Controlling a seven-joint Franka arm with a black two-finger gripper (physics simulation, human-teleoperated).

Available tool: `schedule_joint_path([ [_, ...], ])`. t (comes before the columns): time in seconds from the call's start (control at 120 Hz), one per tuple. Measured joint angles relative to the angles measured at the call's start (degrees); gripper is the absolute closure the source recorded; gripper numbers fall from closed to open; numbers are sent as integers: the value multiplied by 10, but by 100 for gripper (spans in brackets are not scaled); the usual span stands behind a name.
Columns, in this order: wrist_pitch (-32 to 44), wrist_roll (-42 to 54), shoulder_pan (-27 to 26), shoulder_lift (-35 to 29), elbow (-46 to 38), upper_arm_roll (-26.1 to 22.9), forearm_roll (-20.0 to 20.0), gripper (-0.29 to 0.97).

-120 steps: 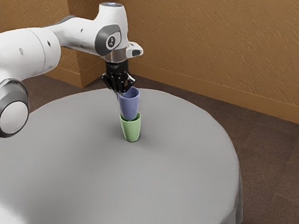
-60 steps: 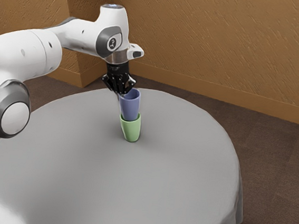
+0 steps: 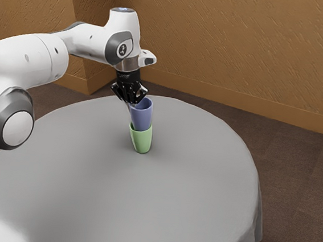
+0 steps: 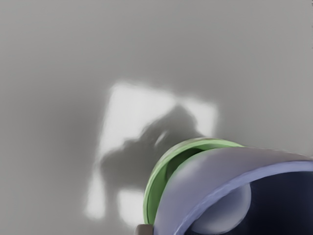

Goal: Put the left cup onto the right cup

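A blue cup [image 3: 141,114] sits tilted inside a green cup [image 3: 141,139], which stands upright near the middle of the round grey table [image 3: 85,199]. My gripper [image 3: 131,99] comes down from the exterior view's upper left and is shut on the blue cup's rim, on the side facing the arm. In the wrist view the blue cup's rim [image 4: 220,181] is large and close under my hand. The green cup's rim [image 4: 155,188] curves around it, and the table [image 4: 58,73] lies beyond with a bright light patch.
The table's grey cloth hangs over its round edge [image 3: 253,181]. A brown carpet floor [image 3: 300,168] and tan textured walls [image 3: 243,43] surround it. Bare tabletop lies all around the two cups.
My hand has sunk a little and shifted slightly toward the exterior view's right. The blue cup has gone down with it, deeper into the green cup, which has stayed put.
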Motion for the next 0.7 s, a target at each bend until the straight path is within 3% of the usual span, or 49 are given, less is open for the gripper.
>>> schedule_joint_path([
  [0.408,10,1,-1,1,-5,0,-3,72],
  [0.7,14,0,-2,1,-5,-1,-8,55],
])
